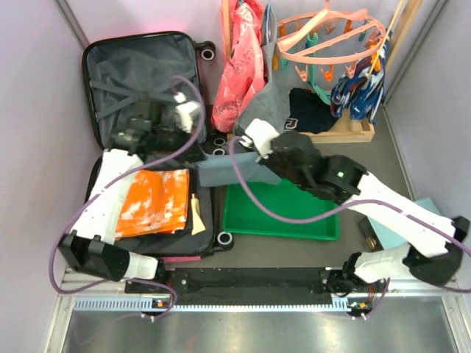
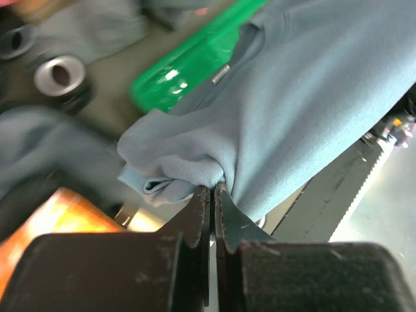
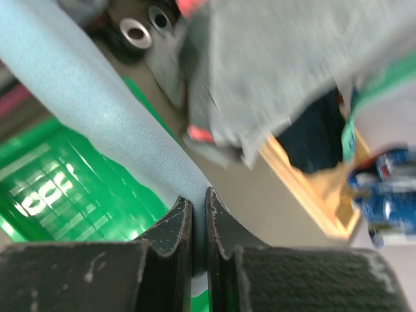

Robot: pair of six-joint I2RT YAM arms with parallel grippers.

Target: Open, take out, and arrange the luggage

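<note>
The luggage [image 1: 185, 258], a hot-pink hard-shell suitcase, lies open at the left. Its dark grey strapped lid [image 1: 140, 73] is folded back, and an orange garment [image 1: 154, 202] rests in the lower half. A blue-grey garment [image 1: 224, 170] stretches from the case's right edge toward the green tray [image 1: 294, 213]. My left gripper [image 1: 193, 151] is shut on a bunched end of this garment [image 2: 292, 97], its tips [image 2: 212, 190] pinching the fabric. My right gripper [image 1: 254, 154] is shut on another edge of the garment [image 3: 97, 104], which is clamped between its tips [image 3: 198, 198].
A wooden rack [image 1: 353, 132] at the back holds a red garment [image 1: 239, 70], a grey one [image 1: 276, 103], a dark one [image 1: 313, 114] and a coral peg hanger [image 1: 331, 37]. A pale teal box [image 1: 430, 209] lies at the right. The suitcase wheels [image 1: 218, 143] sit between the grippers.
</note>
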